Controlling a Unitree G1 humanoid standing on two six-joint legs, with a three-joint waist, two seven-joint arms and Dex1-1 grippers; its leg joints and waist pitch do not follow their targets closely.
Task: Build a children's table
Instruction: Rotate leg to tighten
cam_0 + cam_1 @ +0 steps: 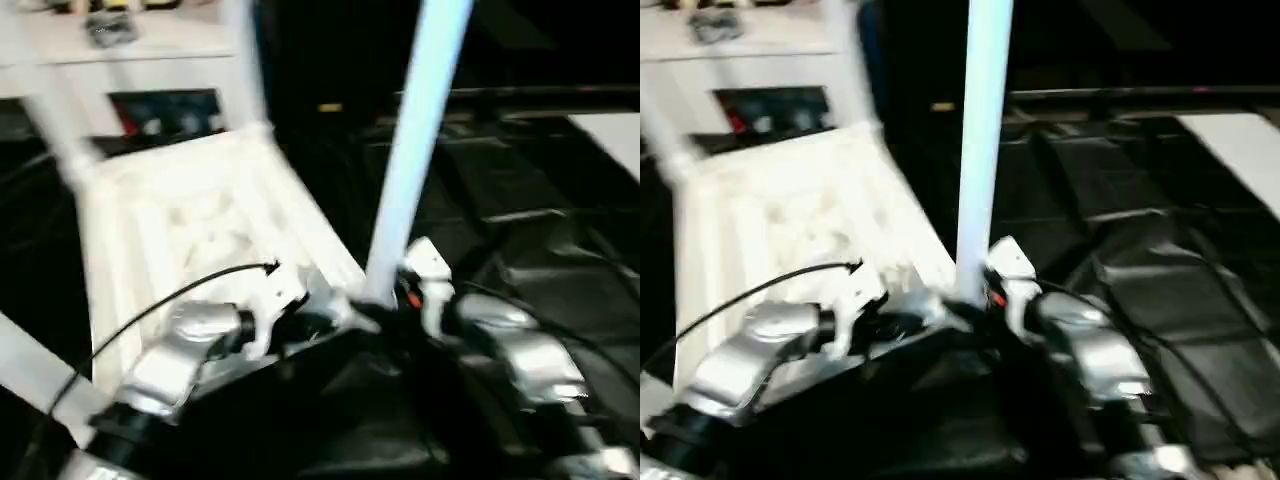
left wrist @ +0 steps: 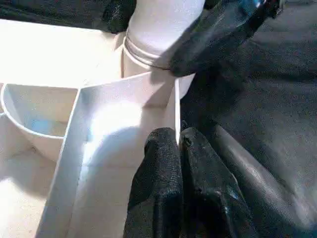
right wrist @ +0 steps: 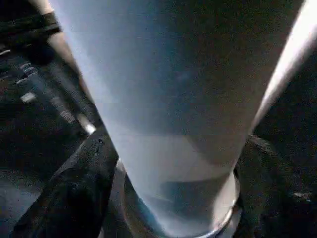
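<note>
Left end effector [image 2: 179, 148] pinching tabletop [image 2: 114, 129] rim, leg [image 1: 415, 140] upright

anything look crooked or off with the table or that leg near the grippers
Nothing stands out. The tabletop lies underside up, and the near leg rises from its corner socket, seated, not visibly askew. The left gripper pinches the tabletop's rim; the right gripper straddles the leg's base.

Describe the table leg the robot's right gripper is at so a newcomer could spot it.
Find the upturned white tabletop. At its corner nearest the robot a long white leg stands upright between the two grippers. The other legs sit at the remaining corners.
</note>
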